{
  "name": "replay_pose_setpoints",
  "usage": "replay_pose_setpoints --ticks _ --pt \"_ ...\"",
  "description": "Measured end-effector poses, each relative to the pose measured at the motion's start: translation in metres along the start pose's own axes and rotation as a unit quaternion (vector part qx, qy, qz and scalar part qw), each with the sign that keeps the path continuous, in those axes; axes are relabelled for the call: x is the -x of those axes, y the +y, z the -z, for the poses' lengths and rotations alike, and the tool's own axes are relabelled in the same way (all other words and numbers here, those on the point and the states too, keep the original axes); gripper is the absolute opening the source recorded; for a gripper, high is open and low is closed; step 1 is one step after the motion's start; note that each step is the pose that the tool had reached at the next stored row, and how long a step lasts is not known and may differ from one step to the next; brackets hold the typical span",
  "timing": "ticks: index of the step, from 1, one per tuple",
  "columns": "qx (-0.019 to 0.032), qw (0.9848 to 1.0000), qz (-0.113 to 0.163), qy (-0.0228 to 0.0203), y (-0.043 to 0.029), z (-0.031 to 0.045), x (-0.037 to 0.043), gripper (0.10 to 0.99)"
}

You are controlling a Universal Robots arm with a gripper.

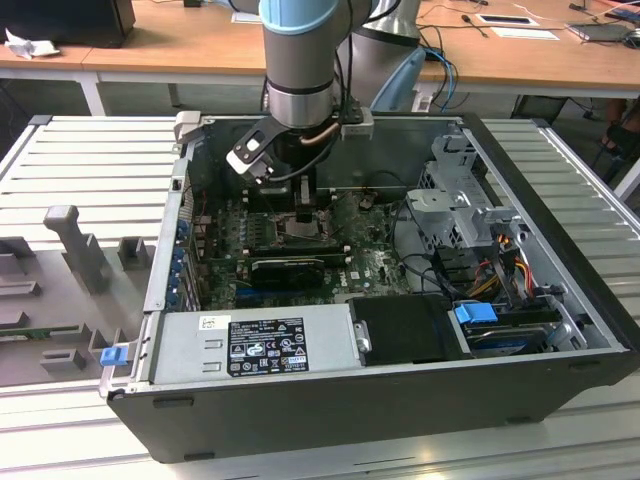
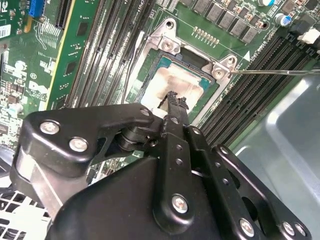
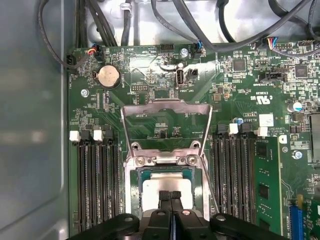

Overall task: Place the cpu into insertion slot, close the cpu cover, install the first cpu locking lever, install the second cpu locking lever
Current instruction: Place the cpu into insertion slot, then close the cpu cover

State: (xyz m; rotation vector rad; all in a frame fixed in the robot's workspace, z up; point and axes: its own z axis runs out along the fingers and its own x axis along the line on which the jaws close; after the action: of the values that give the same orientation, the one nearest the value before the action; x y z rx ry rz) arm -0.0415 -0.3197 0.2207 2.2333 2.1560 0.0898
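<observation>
Grey slatted bench (image 1: 90,150), wooden desks (image 1: 180,45), socketed cpu (image 3: 155,192)

There was one open dark-grey metal computer case (image 1: 560,300), lying on one ribbed grey table (image 1: 90,160). One pale-blue and silver robot arm (image 1: 305,50) reached into it, ending in one black claw (image 3: 170,196) with two fingers.

Inside the case were one green circuit board (image 3: 165,75) and one silver box-shaped power supply with a white label (image 1: 255,340). The exterior view showed two blue pieces: one blue plastic tab (image 1: 112,354) and a second blue plastic clip (image 1: 476,312).

The first wrist view showed:
- one square cpu with a pale silver-grey top (image 3: 160,184)
- one thin grey metal cpu cover frame (image 3: 165,104)
- one round silver coin battery (image 3: 108,76)
- four white latch tabs (image 3: 75,136)
- four shiny screw heads (image 3: 144,160)
</observation>
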Motion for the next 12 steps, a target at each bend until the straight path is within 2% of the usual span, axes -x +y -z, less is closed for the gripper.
replay_pose_setpoints --ticks 6,8,12 --pt "-0.0007 1.0 0.0 0.0001 0.0019 0.0023 0.0001 0.106" --pt "-0.0016 1.0 0.0 0.003 0.0048 0.0021 0.0022 0.106" --pt "-0.0017 1.0 0.0 0.0034 0.0057 0.0021 0.0023 0.106"
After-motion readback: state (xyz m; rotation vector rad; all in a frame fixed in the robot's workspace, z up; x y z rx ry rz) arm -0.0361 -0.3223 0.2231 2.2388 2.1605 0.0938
